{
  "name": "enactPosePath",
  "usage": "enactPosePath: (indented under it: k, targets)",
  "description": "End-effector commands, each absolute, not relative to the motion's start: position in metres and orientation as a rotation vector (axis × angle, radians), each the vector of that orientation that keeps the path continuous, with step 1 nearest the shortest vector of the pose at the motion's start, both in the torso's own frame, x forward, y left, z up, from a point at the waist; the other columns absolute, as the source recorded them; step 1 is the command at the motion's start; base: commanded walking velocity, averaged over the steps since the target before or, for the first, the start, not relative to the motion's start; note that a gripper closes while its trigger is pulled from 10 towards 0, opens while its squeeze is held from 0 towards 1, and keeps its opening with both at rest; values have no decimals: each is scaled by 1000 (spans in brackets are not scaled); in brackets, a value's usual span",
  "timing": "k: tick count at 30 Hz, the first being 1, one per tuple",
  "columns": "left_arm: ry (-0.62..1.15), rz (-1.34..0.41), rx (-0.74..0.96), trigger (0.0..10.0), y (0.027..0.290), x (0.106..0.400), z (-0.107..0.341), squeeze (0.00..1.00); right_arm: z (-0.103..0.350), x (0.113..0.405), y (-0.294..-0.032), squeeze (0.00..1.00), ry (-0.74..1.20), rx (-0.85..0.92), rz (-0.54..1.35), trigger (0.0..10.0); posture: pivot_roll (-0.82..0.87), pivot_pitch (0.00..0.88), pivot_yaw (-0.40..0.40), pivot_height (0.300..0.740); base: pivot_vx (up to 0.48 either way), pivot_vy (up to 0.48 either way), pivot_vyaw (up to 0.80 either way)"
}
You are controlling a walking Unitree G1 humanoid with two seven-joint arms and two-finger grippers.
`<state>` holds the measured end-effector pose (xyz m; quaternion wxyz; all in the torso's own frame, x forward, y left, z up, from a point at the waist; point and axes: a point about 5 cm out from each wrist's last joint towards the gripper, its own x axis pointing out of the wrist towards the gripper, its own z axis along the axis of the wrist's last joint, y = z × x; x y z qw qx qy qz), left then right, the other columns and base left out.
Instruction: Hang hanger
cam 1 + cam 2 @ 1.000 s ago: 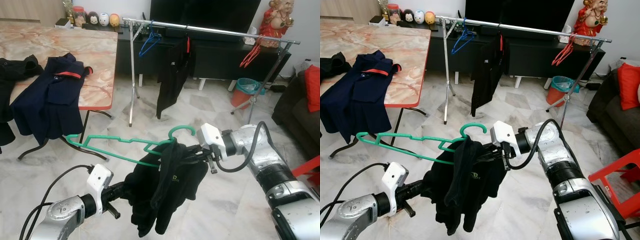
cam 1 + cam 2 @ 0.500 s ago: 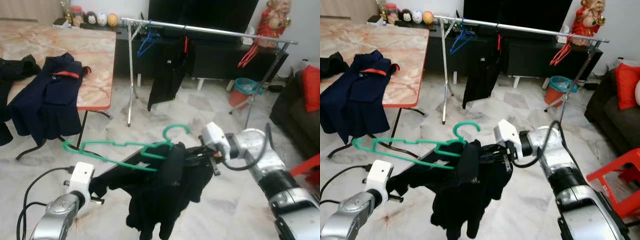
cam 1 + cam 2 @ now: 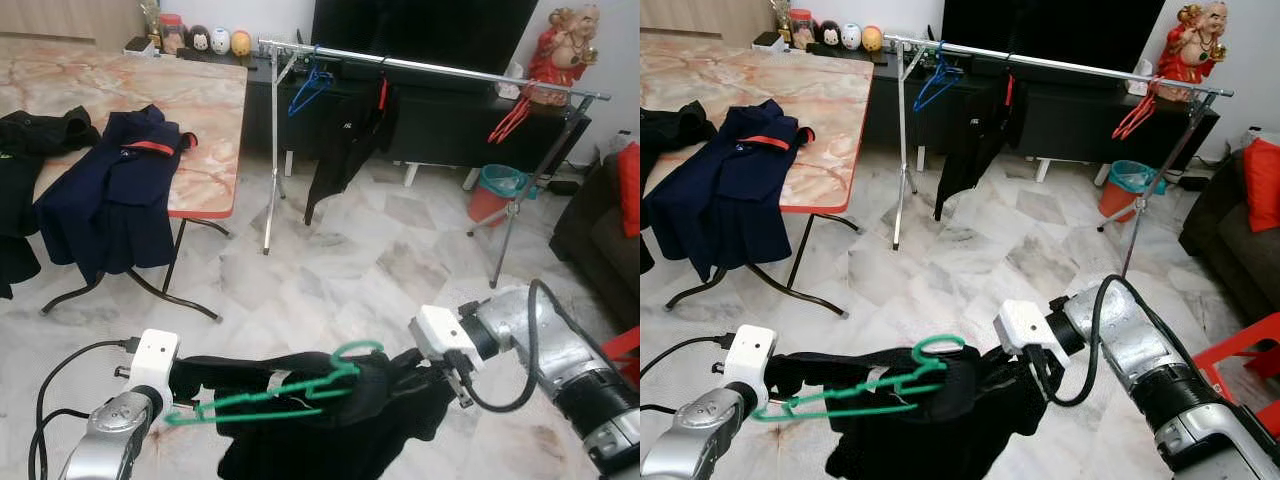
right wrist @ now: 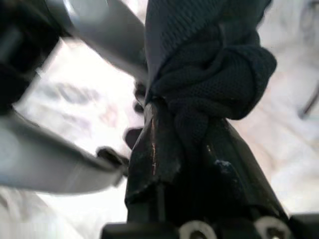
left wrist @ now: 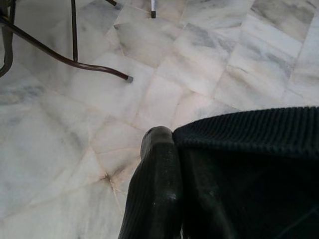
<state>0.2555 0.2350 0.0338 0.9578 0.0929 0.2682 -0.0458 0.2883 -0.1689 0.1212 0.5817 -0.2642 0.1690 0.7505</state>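
A green plastic hanger [image 3: 262,393] lies tilted across a black garment [image 3: 330,425] held low over the marble floor, its hook [image 3: 356,350] pointing up. The cloth is stretched between both arms. My left gripper [image 3: 196,374] is shut on the garment's left end; in the left wrist view one black finger [image 5: 154,189] presses against ribbed black cloth [image 5: 249,164]. My right gripper [image 3: 404,373] is shut on a bunched fold of the same cloth [image 4: 199,94], its fingertips buried in it. The metal clothes rail [image 3: 430,68] stands farther ahead.
On the rail hang a blue hanger [image 3: 308,90], a black garment [image 3: 345,140] and red hangers [image 3: 510,118]. A marble-topped table [image 3: 205,110] at left carries a navy jacket [image 3: 110,195]. An orange-red bin with a teal liner [image 3: 497,190], a dark sofa [image 3: 600,230] and a red stool [image 3: 625,345] stand at right.
Both arms have dropped slightly, bringing the garment and hanger a little lower over the floor. The hanger now lies flatter across the stretched cloth. The camera view has shifted too.
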Motion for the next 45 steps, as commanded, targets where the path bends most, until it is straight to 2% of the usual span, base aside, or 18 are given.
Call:
enactPosePath:
  k: [1, 3, 7, 14, 18, 21, 26, 33, 36, 45]
  targets:
    - [558, -35, 210, 10000, 244, 255, 33, 0, 129, 295, -185, 0, 420, -724, 1682, 10000, 182, 0, -138, 740, 0, 0, 0]
    - [561, -36, 214, 10000, 244, 254, 31, 0, 128, 300, -186, 0, 411, -792, 1622, 10000, 180, 0, -140, 740, 0, 0, 0]
    - [573, -49, 222, 10000, 243, 253, 29, 0, 132, 305, -184, 0, 361, -779, 1560, 10000, 181, 0, -141, 740, 0, 0, 0]
    - [580, -52, 228, 10000, 244, 252, 28, 0, 132, 317, -183, 0, 326, -880, 1439, 10000, 181, 0, -141, 740, 0, 0, 0]
    - [581, -56, 234, 10000, 245, 251, 28, 0, 124, 323, -189, 0, 374, -1051, 1342, 10000, 181, 0, -140, 740, 0, 0, 0]
    - [580, -61, 234, 10000, 245, 252, 29, 0, 123, 328, -188, 0, 363, -1071, 1284, 10000, 182, 0, -140, 740, 0, 0, 0]
    - [553, -72, 233, 10000, 245, 256, 38, 0, 116, 325, -188, 0, 385, -1099, 1296, 10000, 180, 0, -140, 740, 0, 0, 0]
    - [417, -242, 154, 10000, 224, 274, 82, 0, 109, 329, -183, 0, 360, -1105, 1220, 10000, 187, 0, -140, 740, 0, 0, 0]
    - [336, -404, 130, 10000, 201, 278, 106, 0, 98, 329, -183, 0, 386, -1113, 1157, 10000, 196, 0, -140, 740, 0, 0, 0]
    - [353, -611, 156, 10000, 180, 265, 116, 0, 94, 341, -176, 0, 340, -1071, 931, 10000, 195, 0, -127, 740, 0, 0, 0]
